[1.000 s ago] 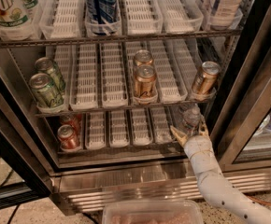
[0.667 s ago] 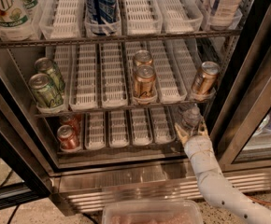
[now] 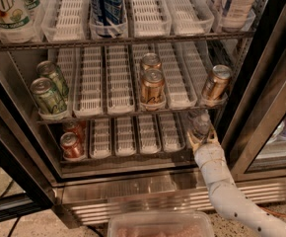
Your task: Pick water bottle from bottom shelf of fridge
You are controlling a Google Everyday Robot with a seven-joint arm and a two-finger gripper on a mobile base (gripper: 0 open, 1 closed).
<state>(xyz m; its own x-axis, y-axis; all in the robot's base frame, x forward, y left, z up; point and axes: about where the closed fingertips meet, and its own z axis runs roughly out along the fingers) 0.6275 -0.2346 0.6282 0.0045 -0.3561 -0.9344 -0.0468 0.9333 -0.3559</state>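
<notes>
Since 1 second ago the gripper [image 3: 201, 137] has stayed almost in place in the fridge [image 3: 133, 191]. Its 2 fingers [image 3: 191, 141] are closing, 1 on each side of the water bottle [image 3: 200, 124], which is upright at the right end of the bottom shelf [image 3: 128, 154]. The white arm [image 3: 227, 191] slants up from the lower right corner. 2 red cans [image 3: 72, 144] sit at the shelf's left end. The rack above carries gold cans [image 3: 152, 85] and green cans [image 3: 48, 95]. A clear tub [image 3: 160, 225] lies below on the speckled floor [image 3: 29, 226]
</notes>
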